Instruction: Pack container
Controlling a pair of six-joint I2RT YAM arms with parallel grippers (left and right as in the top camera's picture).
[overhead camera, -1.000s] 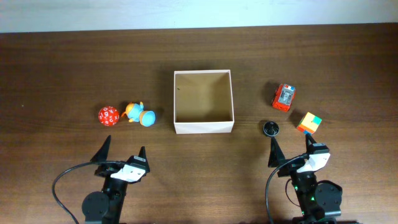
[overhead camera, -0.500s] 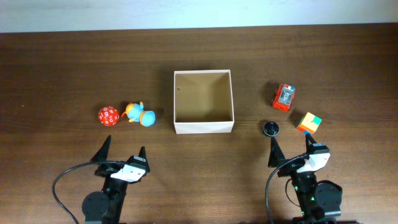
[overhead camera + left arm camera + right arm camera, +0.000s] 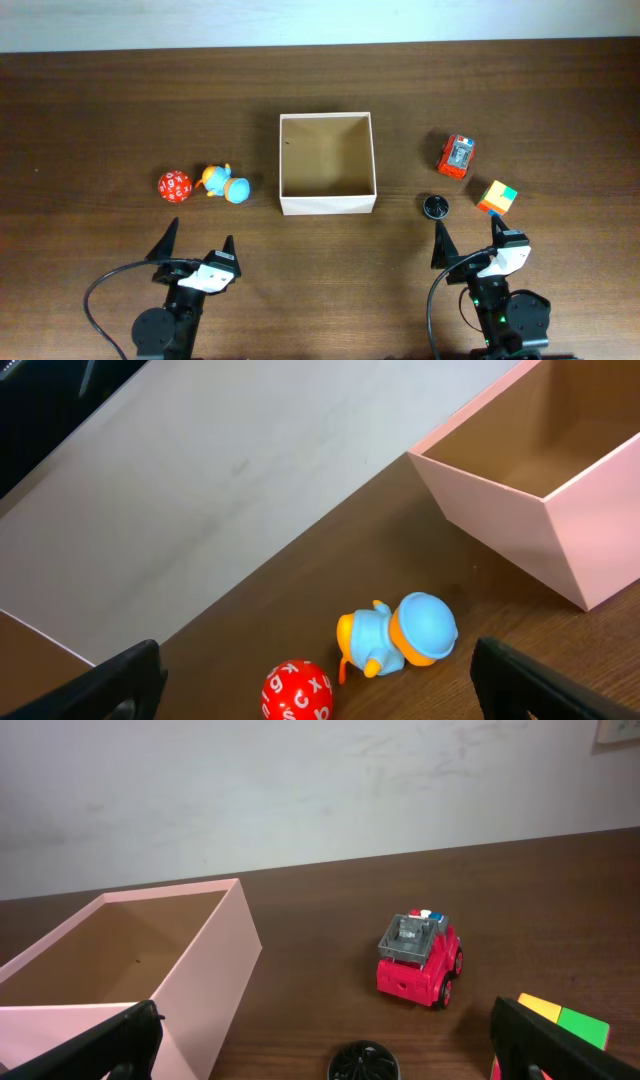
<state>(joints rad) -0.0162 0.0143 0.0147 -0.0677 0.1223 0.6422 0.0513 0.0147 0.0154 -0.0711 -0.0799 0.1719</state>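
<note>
Left gripper [image 3: 200, 235]: jaws spread wide, holding nothing, at the near table [image 3: 100, 120] edge. Right gripper [image 3: 466, 228]: likewise wide and empty.
Container [image 3: 327, 205]: centre of table, open top, all four walls free of contact.
Left side: red ball [image 3: 174, 186] and blue-orange figure [image 3: 226, 185], just beside each other, apart from the container.
Right side: red truck [image 3: 456, 156], black disc [image 3: 435, 207], colour cube [image 3: 497, 197]; disc and cube near the right fingertips.
Bare wood fronts the container.
Versus earlier frame: no item or gripper has shifted.
</note>
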